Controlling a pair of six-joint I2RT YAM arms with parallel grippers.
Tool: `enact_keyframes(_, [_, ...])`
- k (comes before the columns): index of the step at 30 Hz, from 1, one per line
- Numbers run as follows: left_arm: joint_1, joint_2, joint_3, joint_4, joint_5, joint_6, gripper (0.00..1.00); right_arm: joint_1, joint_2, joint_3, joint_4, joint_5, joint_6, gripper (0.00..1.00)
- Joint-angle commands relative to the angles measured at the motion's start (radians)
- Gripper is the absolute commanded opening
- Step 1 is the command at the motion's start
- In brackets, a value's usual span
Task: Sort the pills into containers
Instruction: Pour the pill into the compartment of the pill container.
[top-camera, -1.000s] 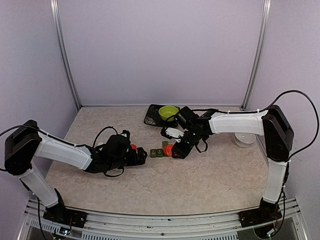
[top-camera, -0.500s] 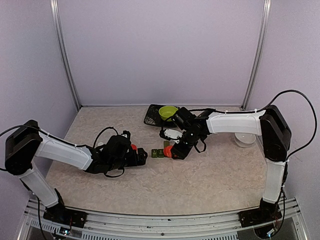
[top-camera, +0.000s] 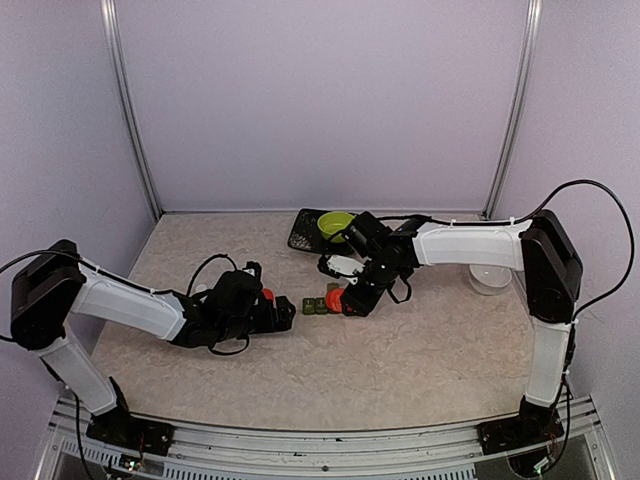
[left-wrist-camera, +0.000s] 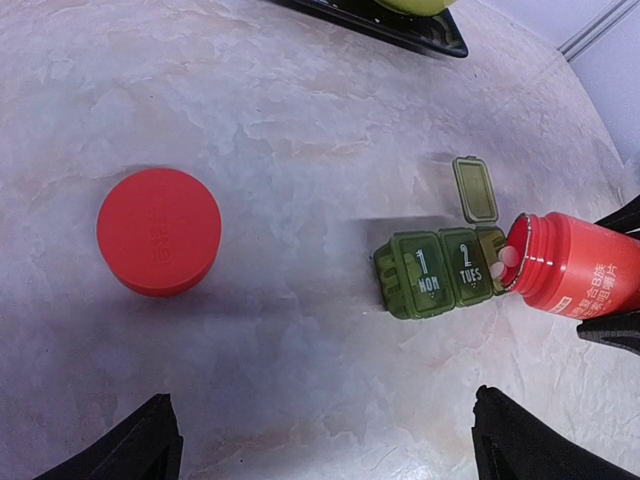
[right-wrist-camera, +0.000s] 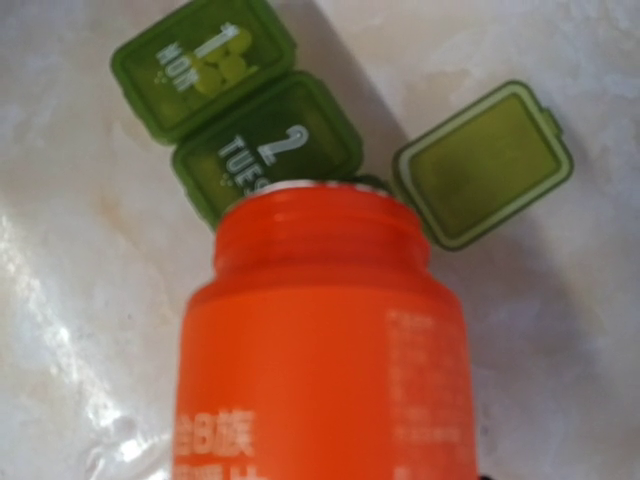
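**A:** Where are the containers (left-wrist-camera: 440, 275)?

**B:** Mid-surface, between the two arms. The lids marked MON and TUES are shut. The compartment at the right end has its lid (left-wrist-camera: 476, 190) flipped back toward the far side.

**A:** And the hands?

**B:** The right hand (top-camera: 350, 298) is clamped around the orange bottle (left-wrist-camera: 575, 275), which is tipped so its mouth is at the open compartment. White pills (left-wrist-camera: 508, 256) sit at the bottle's lip. The left hand (top-camera: 284, 312) lies just left of the row, spread wide and holding nothing. The red cap (left-wrist-camera: 158, 232) rests well to the left on the surface (left-wrist-camera: 300, 100).

**A:** How should this pour go?

**B:** Slowly, I'd say. Centre the mouth over the open compartment and low to it, and add tilt only a little at a time so pills drop singly. A sudden tip would likely scatter them over the shut lids. Nudging the light row could shift it too.
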Motion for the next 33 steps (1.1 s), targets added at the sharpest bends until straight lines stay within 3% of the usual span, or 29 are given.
enact_keyframes(1, [-0.008,0.014,-0.010,0.022,0.006,-0.007,0.99,0.007,0.005,0.011,0.021,-0.001,0.001,0.17])
enact_keyframes(33, [-0.013,0.029,-0.006,0.025,0.007,-0.013,0.99,0.008,0.024,0.022,-0.021,0.027,-0.007,0.19])
